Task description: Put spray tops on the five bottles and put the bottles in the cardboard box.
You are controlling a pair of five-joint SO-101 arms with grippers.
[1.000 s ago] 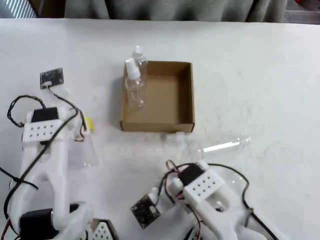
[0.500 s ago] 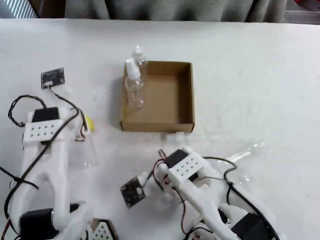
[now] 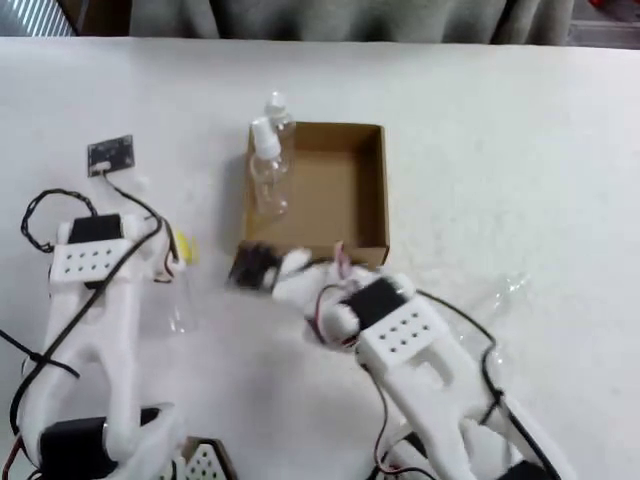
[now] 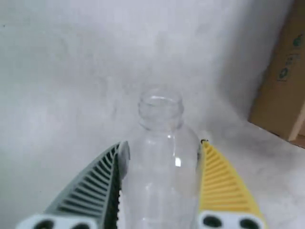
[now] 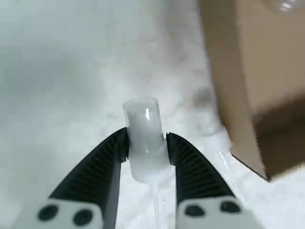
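Observation:
My left gripper is shut on a clear open-necked bottle, held between its grey and yellow fingers; in the high view that bottle is at the table's left beside the left arm. My right gripper is shut on a white spray top with its thin tube trailing below. In the high view the right gripper sits just in front of the cardboard box. Two capped bottles stand at the box's left wall. Another clear bottle lies at the right.
A small dark board on a cable lies at the far left. The box's brown wall stands close beside the right gripper and its corner is near the left one. The right arm's body crosses the table's front middle.
The right arm has swung left and forward from the lying bottle to the box's front left corner, carrying the spray top. The left arm has barely moved.

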